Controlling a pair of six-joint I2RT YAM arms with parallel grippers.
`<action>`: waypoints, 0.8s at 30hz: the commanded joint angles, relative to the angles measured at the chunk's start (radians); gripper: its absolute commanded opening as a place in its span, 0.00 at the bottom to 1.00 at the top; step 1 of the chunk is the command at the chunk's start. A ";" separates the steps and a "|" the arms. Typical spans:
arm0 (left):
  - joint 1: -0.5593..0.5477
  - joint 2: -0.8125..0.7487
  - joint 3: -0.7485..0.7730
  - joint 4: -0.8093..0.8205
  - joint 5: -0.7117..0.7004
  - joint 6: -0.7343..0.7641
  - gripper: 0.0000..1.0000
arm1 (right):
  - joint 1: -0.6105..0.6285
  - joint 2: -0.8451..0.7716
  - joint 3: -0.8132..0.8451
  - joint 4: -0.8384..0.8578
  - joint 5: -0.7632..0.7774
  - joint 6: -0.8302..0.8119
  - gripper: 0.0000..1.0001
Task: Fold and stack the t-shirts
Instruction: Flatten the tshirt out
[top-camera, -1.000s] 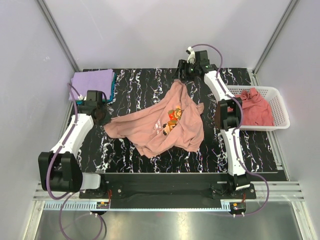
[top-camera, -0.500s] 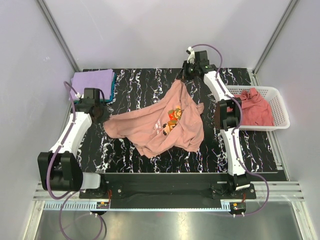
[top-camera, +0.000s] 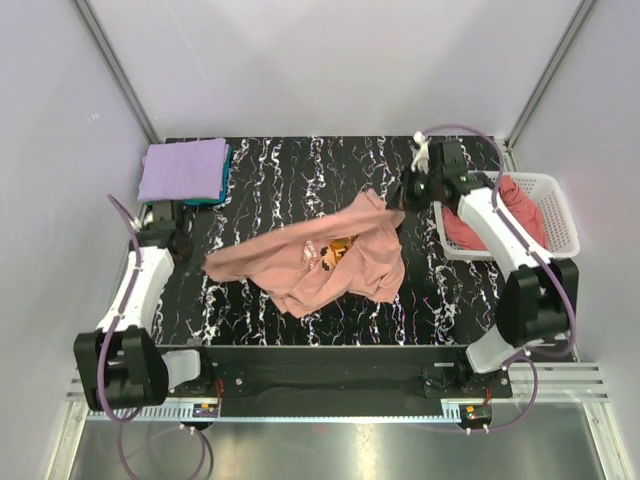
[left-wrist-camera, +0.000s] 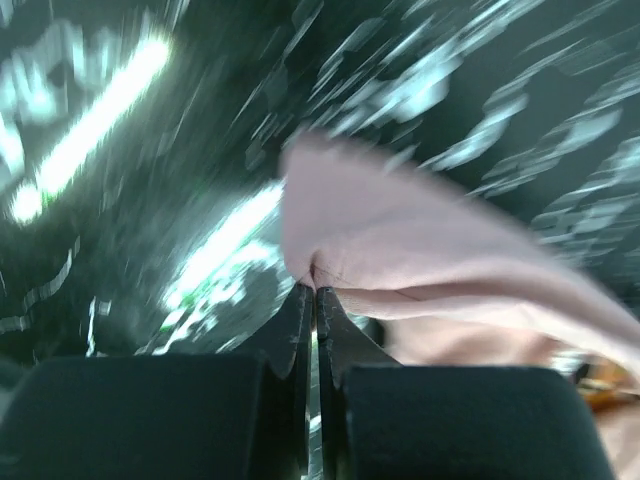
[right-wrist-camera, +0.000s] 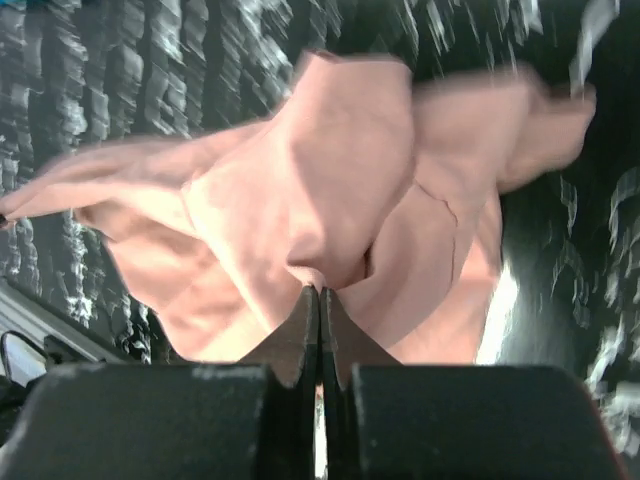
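- Lavender-purple t-shirt (top-camera: 183, 170), folded flat, lies at the far left corner of the black marbled table (top-camera: 300, 165). It sits on top of a teal t-shirt (top-camera: 225, 177), of which only a thin edge shows on the right side of the pile.
- Black fingers of the left gripper (left-wrist-camera: 314, 292) are pressed together with no gap in the left wrist view. They pinch a pale pink fold of the salmon-pink t-shirt (top-camera: 320, 262) at their tips. That view is blurred, so the exact part of the shirt cannot be told.
- Salmon-pink cloth is spread crumpled across the middle of the table. It stretches from a point near the left arm to a raised corner on the far right. Its orange-red print (top-camera: 338, 247) faces up and is partly creased.
- Black fingers of the right gripper (right-wrist-camera: 319, 292) are likewise closed tight in the right wrist view. They grip a bunched fold of the same shirt, which hangs and spreads away from the tips.
- White lattice basket (top-camera: 560, 215) stands at the right edge of the table, beside the right arm.
- Rose-pink t-shirt (top-camera: 518, 198) lies heaped inside the basket, partly hidden by the arm.
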 joint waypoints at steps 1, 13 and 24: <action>0.006 0.015 -0.120 0.035 0.075 -0.063 0.00 | -0.001 -0.035 -0.238 -0.032 0.112 0.124 0.00; 0.005 0.031 -0.254 0.183 0.194 -0.049 0.00 | 0.002 0.044 -0.009 -0.121 0.128 0.011 0.53; 0.005 0.019 -0.229 0.175 0.184 -0.040 0.00 | 0.150 0.158 0.047 -0.095 0.301 -0.032 0.58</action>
